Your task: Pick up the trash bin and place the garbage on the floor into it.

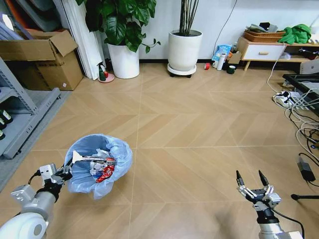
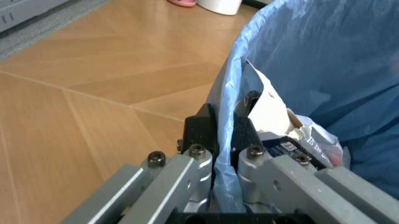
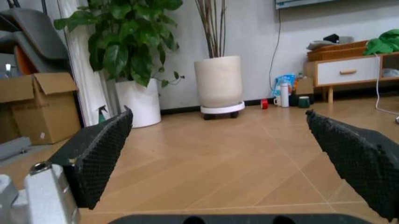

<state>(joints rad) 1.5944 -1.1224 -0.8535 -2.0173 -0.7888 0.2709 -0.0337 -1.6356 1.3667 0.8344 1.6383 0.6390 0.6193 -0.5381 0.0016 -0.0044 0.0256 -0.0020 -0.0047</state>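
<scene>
Trash bin (image 1: 99,164) pinched at its rim by left gripper (image 2: 224,135); thin bag could slip. Right gripper (image 1: 253,185) gapes wide.

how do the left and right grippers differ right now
The left gripper is shut on the trash bin, pinching its bag-lined rim; the right gripper is open and holds nothing. The left gripper is at the bin, which has garbage inside it; the right gripper hangs over bare floor. Both sit well above the floor.
</scene>
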